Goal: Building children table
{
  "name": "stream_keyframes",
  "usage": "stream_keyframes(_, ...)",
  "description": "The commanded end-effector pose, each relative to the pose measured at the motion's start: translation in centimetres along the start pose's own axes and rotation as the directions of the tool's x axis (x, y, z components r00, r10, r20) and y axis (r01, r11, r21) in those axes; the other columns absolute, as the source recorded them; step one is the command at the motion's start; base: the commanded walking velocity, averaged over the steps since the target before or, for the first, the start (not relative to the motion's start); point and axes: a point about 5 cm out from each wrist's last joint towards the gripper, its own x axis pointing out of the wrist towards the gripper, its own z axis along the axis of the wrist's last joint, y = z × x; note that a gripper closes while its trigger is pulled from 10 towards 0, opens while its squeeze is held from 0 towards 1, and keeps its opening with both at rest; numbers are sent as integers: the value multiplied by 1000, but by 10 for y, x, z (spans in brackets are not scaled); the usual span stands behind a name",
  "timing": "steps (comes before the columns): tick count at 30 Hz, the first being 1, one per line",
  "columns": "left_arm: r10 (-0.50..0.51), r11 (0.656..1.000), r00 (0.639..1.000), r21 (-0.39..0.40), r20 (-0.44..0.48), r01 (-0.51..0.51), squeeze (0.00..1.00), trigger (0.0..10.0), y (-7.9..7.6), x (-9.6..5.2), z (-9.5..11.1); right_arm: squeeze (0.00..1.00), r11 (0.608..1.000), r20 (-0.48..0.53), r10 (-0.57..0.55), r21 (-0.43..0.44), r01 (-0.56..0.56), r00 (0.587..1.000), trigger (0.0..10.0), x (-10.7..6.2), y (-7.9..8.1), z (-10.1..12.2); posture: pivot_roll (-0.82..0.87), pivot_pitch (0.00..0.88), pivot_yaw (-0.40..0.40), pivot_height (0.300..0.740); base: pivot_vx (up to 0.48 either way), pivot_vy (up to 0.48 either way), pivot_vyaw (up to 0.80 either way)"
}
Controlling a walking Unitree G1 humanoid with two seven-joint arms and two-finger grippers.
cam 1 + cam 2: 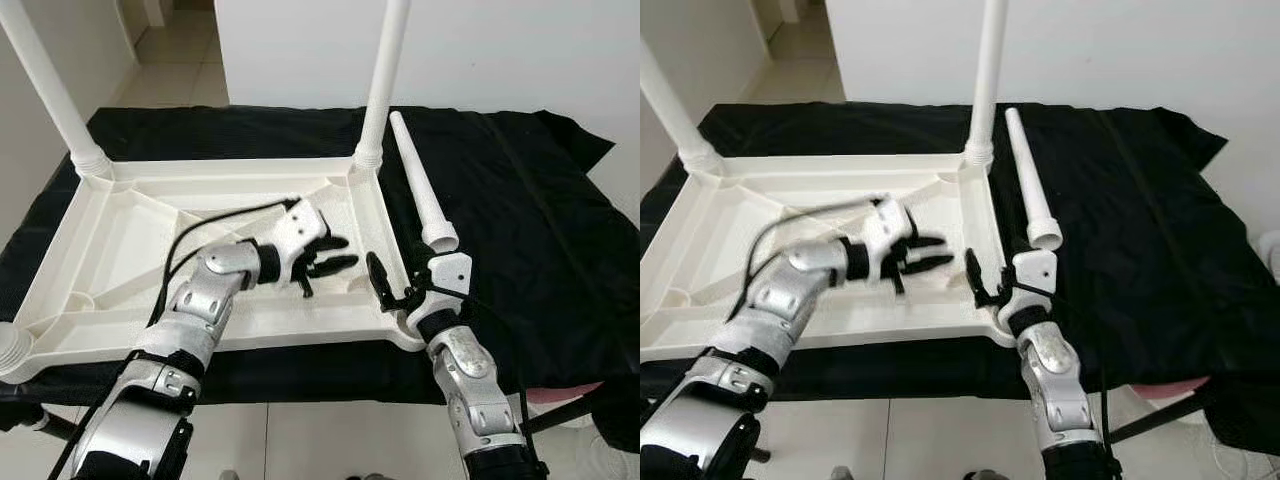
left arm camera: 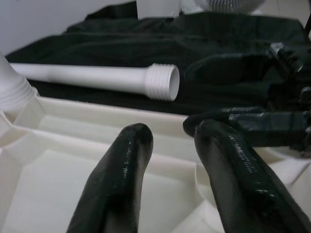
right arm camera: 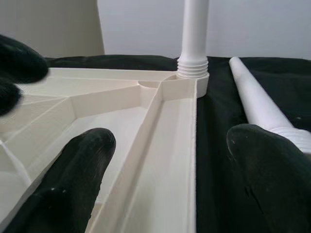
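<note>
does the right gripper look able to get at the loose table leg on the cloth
Probably yes: the loose table leg lies bare on the black cloth just ahead of the open right gripper, with nothing between them.

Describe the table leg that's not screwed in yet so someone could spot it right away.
On the black cloth lies an upside-down white tabletop. Just off its right edge, beyond the right tool, is the loose leg. Unlike the upright legs screwed into the corners, it lies flat, threaded end toward the robot.
</note>
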Motion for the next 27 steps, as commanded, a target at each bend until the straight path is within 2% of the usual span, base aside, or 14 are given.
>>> stream_keyframes(1,-1,999,1000,-45,1,1,0,10000,-4,-4,-1,0,1000,-10,-2,1,2,1000,10000,2,-2,-2,-64,34,5,740,0,0,0)
stream_keyframes(3,9,994,999,-109,51,-3,0,10000,-7,-9,11,0,1000,-3,-8,-1,8,1000,10000,5,-4,0,-52,31,-7,740,0,0,0)
stream_keyframes(5,29,992,998,-121,60,-21,0,10000,-7,-11,14,0,1000,-2,-14,-2,14,1000,10000,7,-5,0,-51,31,-7,740,0,0,0)
stream_keyframes(10,140,985,987,-108,77,-131,0,10000,-4,-18,22,0,999,-5,-37,0,37,999,10000,17,-8,3,-44,27,-13,740,0,0,0)
stream_keyframes(12,235,967,969,-114,71,-226,0,10000,-1,-17,21,0,998,-7,-57,-3,57,998,10000,23,-12,5,-35,15,-22,740,0,0,0)
stream_keyframes(14,235,967,969,-114,71,-226,0,10000,-1,-17,21,0,998,-7,-57,-3,57,998,10000,23,-12,5,-35,15,-22,740,0,0,0)
stream_keyframes(15,303,948,952,-115,46,-296,0,10000,1,-17,17,0,996,-8,-91,-7,91,996,10000,28,-19,6,-33,18,-23,740,0,0,0)
stream_keyframes(16,303,948,952,-115,46,-296,0,10000,1,-17,17,0,996,-8,-91,-7,91,996,10000,28,-19,6,-33,18,-23,740,0,0,0)
stream_keyframes(17,339,934,940,-129,30,-333,0,10000,3,-19,12,922,993,-12,-116,-8,116,993,10000,32,-25,6,-33,28,-25,740,0,0,0)
stream_keyframes(19,363,923,932,-142,16,-357,0,10000,4,-20,10,922,991,-13,-132,-8,132,991,10000,34,-29,7,-33,28,-24,740,0,0,0)
stream_keyframes(20,393,911,920,-145,12,-387,0,10000,6,-22,9,1000,988,-7,-153,-18,152,988,10000,37,-34,8,-30,33,-25,740,0,0,0)
stream_keyframes(25,448,881,894,-177,19,-438,0,10000,7,-22,13,1000,962,-20,-268,-69,266,963,10000,42,-57,8,-23,35,-23,740,0,0,0)
stream_keyframes(27,464,871,885,-199,28,-450,0,10000,7,-21,14,1000,956,-22,-286,-80,284,958,10000,44,-62,8,-23,35,-22,740,0,0,0)
